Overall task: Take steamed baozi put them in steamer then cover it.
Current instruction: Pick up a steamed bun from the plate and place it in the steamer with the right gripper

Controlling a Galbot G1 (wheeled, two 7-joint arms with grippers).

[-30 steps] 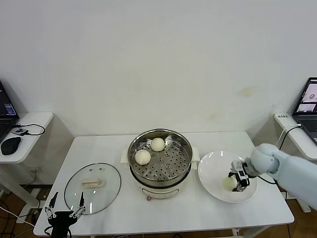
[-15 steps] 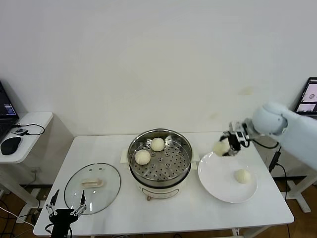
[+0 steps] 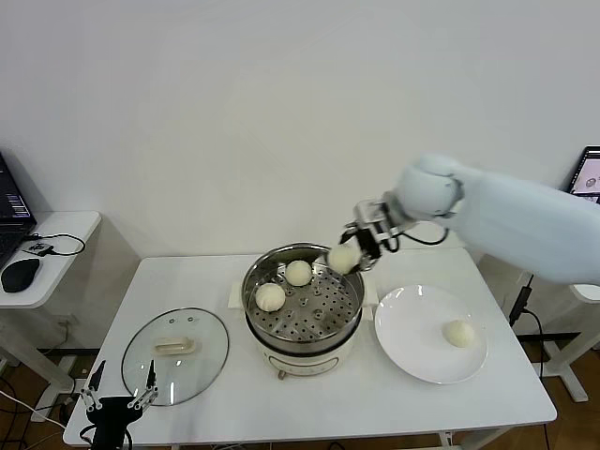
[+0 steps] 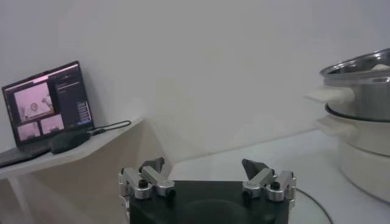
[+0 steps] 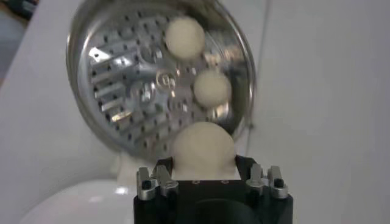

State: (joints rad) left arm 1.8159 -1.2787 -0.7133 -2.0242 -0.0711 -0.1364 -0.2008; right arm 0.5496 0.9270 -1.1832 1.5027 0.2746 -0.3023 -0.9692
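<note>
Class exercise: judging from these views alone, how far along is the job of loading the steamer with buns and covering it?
Done: two baozi lie in the steamer. In hand: the right gripper carries a third baozi above the rim. Left: one baozi on the plate, then the cover, beside the idle left gripper.

A white tabletop (image 3: 234, 398) fills the lower half of the head view. At its centre stands the steamer (image 3: 303, 309), a steel pot on a white base. Lower left of it the cover (image 3: 175, 354) lies flat, handle up. To the right a white plate (image 3: 417, 330) rests on the tabletop, just beside the steamer.
</note>
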